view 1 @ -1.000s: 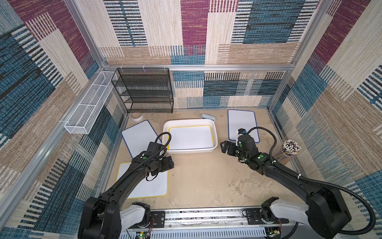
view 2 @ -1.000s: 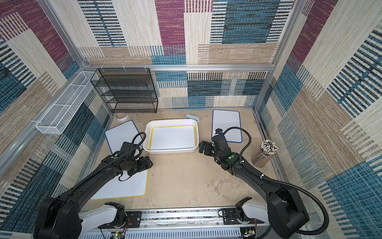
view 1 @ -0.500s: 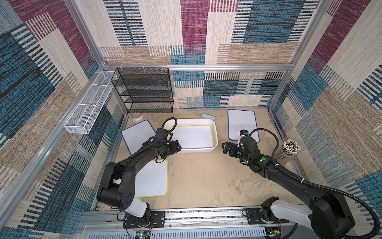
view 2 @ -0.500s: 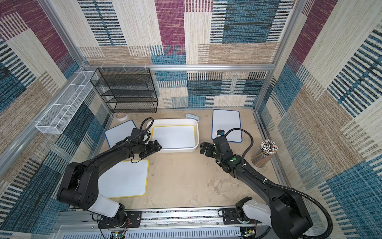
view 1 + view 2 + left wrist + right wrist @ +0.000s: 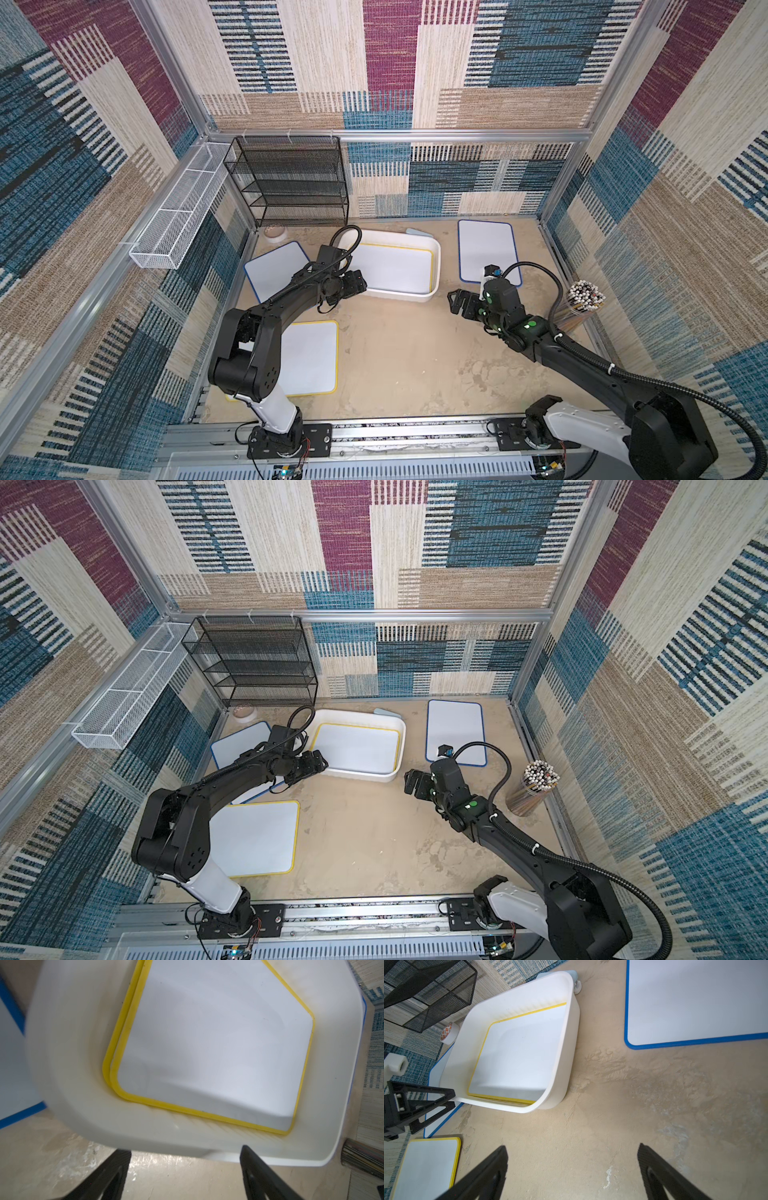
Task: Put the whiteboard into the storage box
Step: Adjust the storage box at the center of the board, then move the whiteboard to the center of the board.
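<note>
The whiteboard with the yellow frame lies inside the storage box, flat on its floor and filling most of it (the left wrist view shows a doubled yellow edge along 1 side, and I cannot tell whether that is the frame's thickness or another board beneath). The left arm reaches to the box's near left corner. The left jaws stand open and empty just outside the rim, with bare bench between them in the wrist view. The right jaws, on the right arm, are open too and grip nothing. They hover over the bench between the box and the blue-framed board at the right rear. As I read it, the step in hand is getting the left jaws clear of the box. To do it well, lift up and back from the rim rather than sweep sideways. A light plastic box would likely slide if clipped, and it seems to overlap the corner of the other blue-framed board at the left. A yellow-framed board lies near the left base. If it goes in next, it probably needs an edge tipped up before the jaws can pinch it.
</note>
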Motion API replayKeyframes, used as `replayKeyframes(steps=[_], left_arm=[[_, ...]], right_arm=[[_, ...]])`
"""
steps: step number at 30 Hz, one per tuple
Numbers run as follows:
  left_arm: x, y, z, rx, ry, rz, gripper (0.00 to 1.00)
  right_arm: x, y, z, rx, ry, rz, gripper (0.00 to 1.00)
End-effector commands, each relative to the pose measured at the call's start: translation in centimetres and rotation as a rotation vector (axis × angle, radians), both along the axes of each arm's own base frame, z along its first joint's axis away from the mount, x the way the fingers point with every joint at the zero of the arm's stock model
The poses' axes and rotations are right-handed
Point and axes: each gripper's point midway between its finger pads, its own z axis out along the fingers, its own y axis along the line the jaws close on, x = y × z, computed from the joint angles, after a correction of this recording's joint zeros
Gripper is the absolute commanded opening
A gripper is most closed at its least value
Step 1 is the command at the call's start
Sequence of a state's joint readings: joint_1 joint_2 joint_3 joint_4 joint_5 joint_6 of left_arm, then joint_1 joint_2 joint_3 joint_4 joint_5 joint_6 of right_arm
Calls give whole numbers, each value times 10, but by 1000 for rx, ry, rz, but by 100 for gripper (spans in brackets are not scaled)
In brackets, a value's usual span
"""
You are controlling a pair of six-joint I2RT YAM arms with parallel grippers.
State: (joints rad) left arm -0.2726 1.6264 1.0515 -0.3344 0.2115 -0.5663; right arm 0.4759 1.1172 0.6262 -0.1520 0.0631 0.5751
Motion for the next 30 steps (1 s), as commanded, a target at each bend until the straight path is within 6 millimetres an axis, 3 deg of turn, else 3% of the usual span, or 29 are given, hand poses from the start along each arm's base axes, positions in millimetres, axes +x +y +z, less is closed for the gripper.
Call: replayKeyframes(steps=[1,8,12,22,30], left_arm=[[-29,13,-5,56,40,-13,85],[-91,35,-17,100,118,24,85],[-112,41,-27,108,138,33,85],[-135,26,-58,40,184,-8,82],[-148,-6,-66,8,205,-58,80]], right_arm=[[3,0,5,9,-24,-7,100],[6,9,2,33,-16,16,100],[6,12,4,39,-19,25,100],[2,10,11,39,-27,20,100],[2,9,17,48,-34,7,100]])
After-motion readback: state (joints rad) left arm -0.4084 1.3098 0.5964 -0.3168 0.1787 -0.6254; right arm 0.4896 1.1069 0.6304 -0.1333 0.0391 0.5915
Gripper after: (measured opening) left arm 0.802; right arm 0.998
